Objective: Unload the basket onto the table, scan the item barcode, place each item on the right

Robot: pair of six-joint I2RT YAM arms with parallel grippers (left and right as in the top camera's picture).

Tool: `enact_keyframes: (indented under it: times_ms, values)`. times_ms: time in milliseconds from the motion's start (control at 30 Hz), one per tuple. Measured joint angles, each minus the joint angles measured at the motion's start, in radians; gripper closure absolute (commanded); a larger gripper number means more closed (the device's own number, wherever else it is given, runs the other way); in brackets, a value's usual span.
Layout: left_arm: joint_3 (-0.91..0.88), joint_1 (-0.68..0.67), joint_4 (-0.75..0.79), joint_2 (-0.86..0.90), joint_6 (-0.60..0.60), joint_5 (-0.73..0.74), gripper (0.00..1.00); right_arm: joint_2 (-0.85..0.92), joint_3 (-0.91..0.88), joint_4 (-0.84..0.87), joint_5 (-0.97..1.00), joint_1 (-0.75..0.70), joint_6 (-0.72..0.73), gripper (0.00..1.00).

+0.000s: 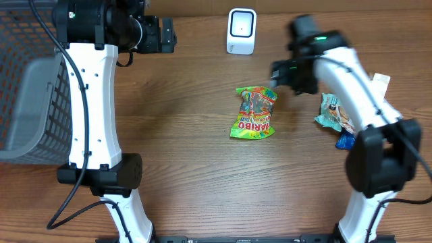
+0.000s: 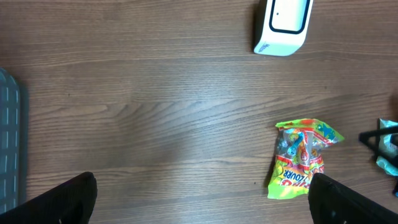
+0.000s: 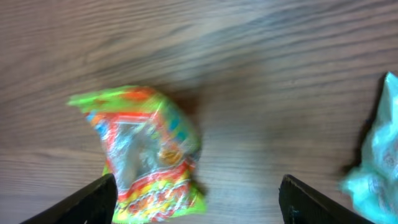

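A green and orange Haribo candy bag (image 1: 254,113) lies flat on the wooden table near the middle, held by nothing. It also shows in the left wrist view (image 2: 303,158) and, blurred, in the right wrist view (image 3: 146,149). My right gripper (image 1: 287,75) hovers just up and right of the bag, open, and its left finger (image 3: 87,202) sits by the bag's upper right corner with nothing between the jaws (image 3: 199,202). The white barcode scanner (image 1: 241,30) (image 2: 283,25) stands at the back. My left gripper (image 1: 165,34) (image 2: 202,202) is open at the back left, over bare wood.
A teal snack packet (image 1: 334,111) (image 3: 376,155) and a blue item (image 1: 345,140) lie at the right, beside the right arm. A grey mesh basket (image 1: 30,88) (image 2: 9,143) fills the left edge. The left arm's white column stands front left.
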Motion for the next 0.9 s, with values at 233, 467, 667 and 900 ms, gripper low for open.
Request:
enact_keyframes:
  times_ms: [233, 467, 667, 900]
  values:
    - [0.000, 0.000, 0.000, 0.000, 0.000, 0.000, 0.00, 0.003, -0.311, 0.237, -0.412, -0.090, -0.143, 0.20]
    - [0.000, 0.000, 0.000, 0.000, 0.000, 0.000, 0.00, 0.003, -0.492, 0.461, -0.510, -0.024, -0.079, 0.42]
    - [0.000, 0.000, 0.000, 0.000, 0.000, 0.000, 0.00, 0.003, -0.522, 0.510, -0.524, -0.026, -0.022, 0.96]
    - [0.000, 0.000, 0.000, 0.000, 0.000, 0.000, 0.00, -0.015, -0.520, 0.508, -0.487, -0.025, -0.018, 0.96]
